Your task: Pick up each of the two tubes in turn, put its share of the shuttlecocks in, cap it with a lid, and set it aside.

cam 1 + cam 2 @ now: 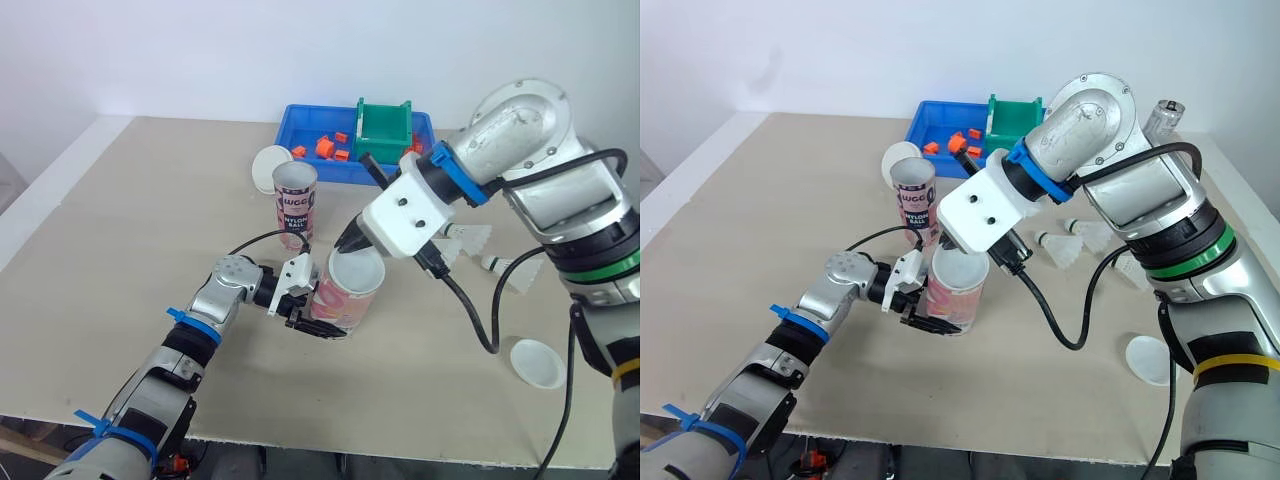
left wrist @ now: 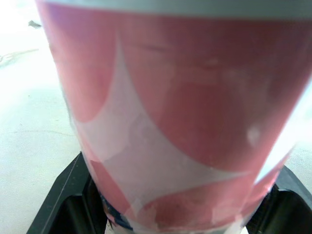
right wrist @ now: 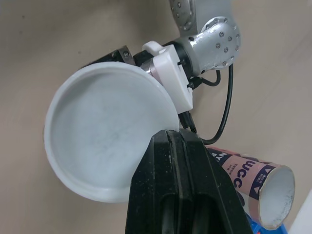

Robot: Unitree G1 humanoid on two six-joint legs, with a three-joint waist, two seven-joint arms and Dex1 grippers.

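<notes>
A pink and white tube (image 1: 343,303) stands upright on the table, and my left gripper (image 1: 308,318) is shut on its lower part; the tube (image 2: 170,122) sits between the black fingers (image 2: 61,204). My right gripper (image 1: 350,240) is shut on the rim of a white lid (image 1: 357,268), holding it on or just over the tube's mouth. In the right wrist view the lid (image 3: 105,141) hides the tube's opening. A second tube (image 1: 295,205), printed WCG, stands open-topped just behind. Three shuttlecocks (image 1: 470,240) (image 1: 508,270) lie to the right.
A blue bin (image 1: 300,125) with orange parts and a green box (image 1: 383,125) stands at the back. One spare white lid (image 1: 270,162) leans by the bin, another (image 1: 537,362) lies at the front right. A black cable (image 1: 480,320) hangs from my right arm.
</notes>
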